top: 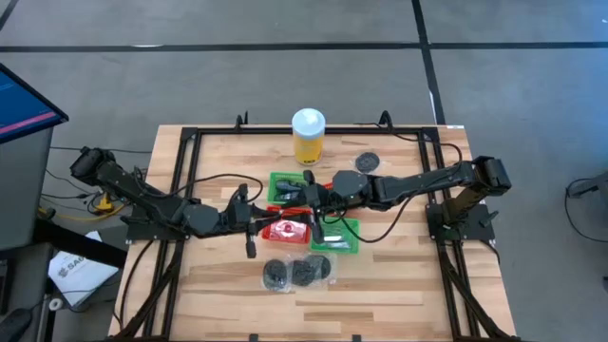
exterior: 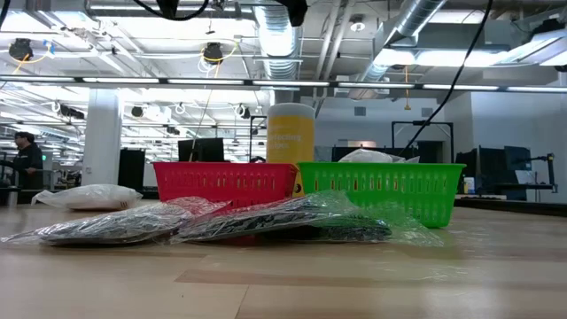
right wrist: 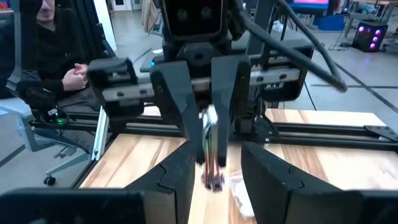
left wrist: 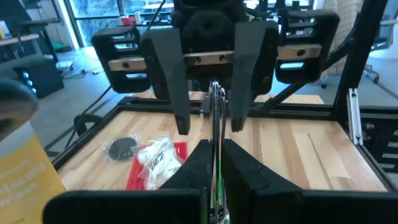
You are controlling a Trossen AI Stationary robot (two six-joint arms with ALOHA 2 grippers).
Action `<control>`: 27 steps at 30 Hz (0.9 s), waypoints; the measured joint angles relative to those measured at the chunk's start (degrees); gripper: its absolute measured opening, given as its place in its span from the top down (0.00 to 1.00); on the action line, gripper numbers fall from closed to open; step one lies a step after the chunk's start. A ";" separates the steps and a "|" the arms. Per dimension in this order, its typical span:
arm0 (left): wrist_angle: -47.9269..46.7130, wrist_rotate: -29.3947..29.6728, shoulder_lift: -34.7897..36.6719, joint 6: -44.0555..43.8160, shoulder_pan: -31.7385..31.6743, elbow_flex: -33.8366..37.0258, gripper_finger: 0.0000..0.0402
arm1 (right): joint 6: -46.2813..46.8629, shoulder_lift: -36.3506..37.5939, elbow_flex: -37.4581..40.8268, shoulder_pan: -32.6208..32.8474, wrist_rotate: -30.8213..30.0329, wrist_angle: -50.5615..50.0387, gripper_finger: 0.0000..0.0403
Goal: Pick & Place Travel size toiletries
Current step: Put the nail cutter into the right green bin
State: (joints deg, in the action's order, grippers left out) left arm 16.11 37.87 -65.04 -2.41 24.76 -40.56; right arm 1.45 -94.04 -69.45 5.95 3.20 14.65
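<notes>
Both grippers meet above red basket (top: pixel 287 231), near yellow bottle (top: pixel 308 136). Left gripper (left wrist: pixel 214 163) clamped on slim silvery piece (left wrist: pixel 216 118). Right gripper (right wrist: pixel 214 167) part-open around it. Bottle label unreadable.

high view hangs overhead, looking straight down on the whole table (top: pixel 380 285). low view sits at tabletop height, close behind the packets (exterior: pixel 115 223), facing level past red basket (exterior: pixel 226 182) and green basket (exterior: pixel 381 188) into the room. each wrist view looks past its own fingers straight at the other arm's gripper; both share the slim silvery piece (left wrist: pixel 216 134) between them.
</notes>
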 joint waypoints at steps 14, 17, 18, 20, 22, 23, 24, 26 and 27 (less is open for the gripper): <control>5.51 -0.24 -4.11 2.97 -1.60 0.00 0.98 | -0.57 0.00 0.01 -0.02 0.00 1.36 0.77; 5.86 -0.23 -4.00 3.67 -1.60 0.00 0.98 | -0.59 0.00 0.00 -0.04 0.01 0.61 0.80; 5.96 -0.23 -3.97 3.69 -1.60 0.00 0.98 | -0.62 0.00 0.01 -0.04 0.00 0.50 0.82; 5.97 -0.20 -3.95 3.69 -1.60 0.00 0.98 | -1.41 0.00 0.01 -0.04 0.01 0.43 0.87; 5.99 -0.32 -3.95 3.40 -1.60 0.00 0.98 | -2.17 0.00 0.02 -0.04 0.03 0.38 0.94; 6.05 -0.34 -3.95 3.36 -1.60 0.00 0.98 | -2.81 0.00 0.00 -0.04 0.15 0.42 0.96; 6.06 -0.37 -3.95 3.38 -1.60 0.00 0.98 | -3.38 0.00 0.00 -0.02 0.17 0.42 0.97; 6.04 -0.39 -3.95 3.40 -1.60 0.00 0.98 | -3.37 0.00 0.00 -0.02 0.17 0.31 0.95; 6.03 -0.40 -3.95 3.42 -1.60 0.00 0.98 | -3.38 0.00 -0.03 -0.02 0.15 0.12 0.95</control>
State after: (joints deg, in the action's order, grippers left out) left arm 22.14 37.47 -68.99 1.02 23.16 -40.56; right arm -1.92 -94.04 -69.47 5.93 3.36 14.78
